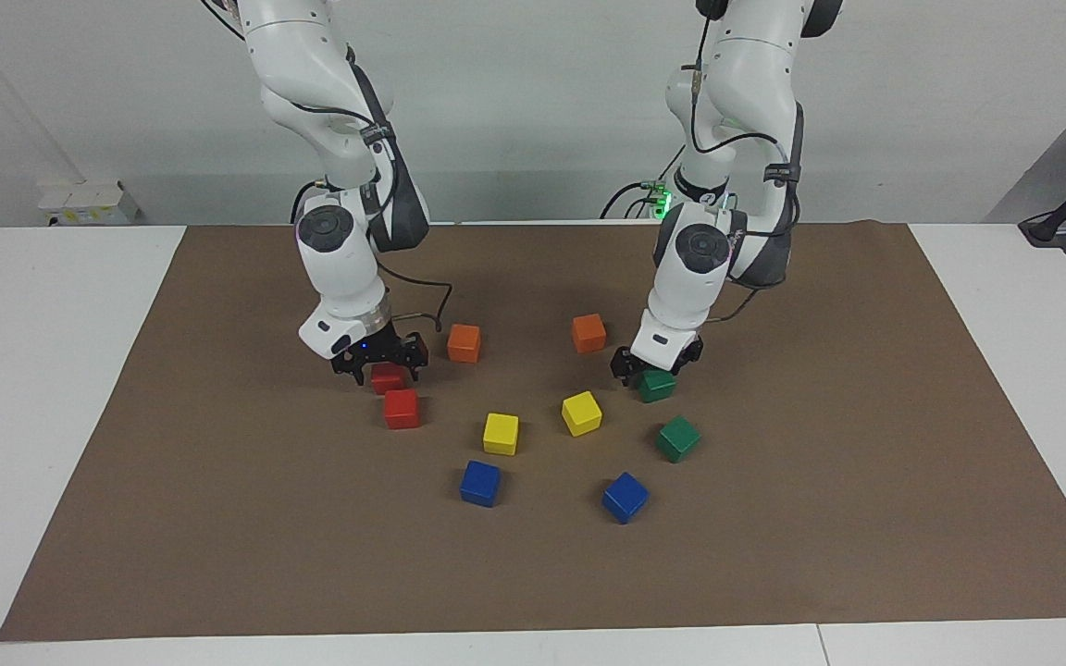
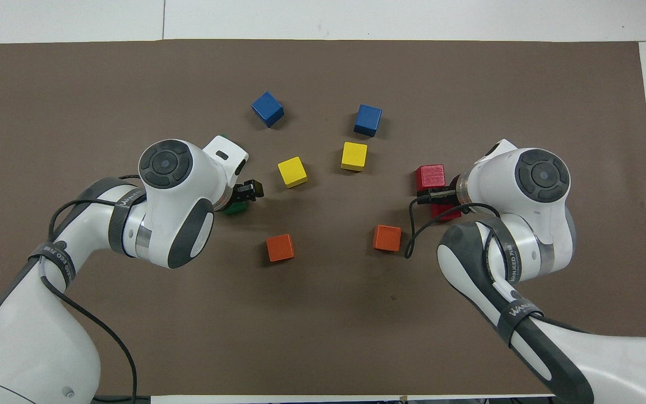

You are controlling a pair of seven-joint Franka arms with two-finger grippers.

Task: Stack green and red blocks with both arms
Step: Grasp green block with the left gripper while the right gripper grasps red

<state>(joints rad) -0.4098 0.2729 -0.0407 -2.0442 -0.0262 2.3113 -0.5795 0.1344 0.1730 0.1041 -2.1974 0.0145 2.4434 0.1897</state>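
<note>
1. Green and red blocks sit on the brown mat (image 1: 218,518), none stacked: the two greens toward the left arm's end, the two reds toward the right arm's end.
2. One green block (image 1: 656,385) lies right under the left tool (image 1: 646,368), which is down low at it; the tool's fingers stand spread around the block's top, and whether they touch it I can't tell.
3. The other green block (image 1: 677,437) rests farther from the robots, near the first but apart from it, turned a little askew.
4. Over on the right arm's end, one red block (image 1: 388,376) sits between the spread fingers of the right tool (image 1: 379,363), also lowered close to the mat.
5. The second red block (image 1: 402,408) is just beside the first, farther from the robots, free of the tool.
6. From overhead, each arm's wrist covers much of the block it is working at; only slivers of green (image 2: 235,209) and red (image 2: 446,212) peek out.
7. Between the two arms, two orange cubes (image 1: 464,342) lie nearest the robots, two yellow cubes (image 1: 501,433) farther out, and two blue cubes (image 1: 480,483) farthest of all.
8. The mat covers most of the white tabletop (image 1: 43,370).
</note>
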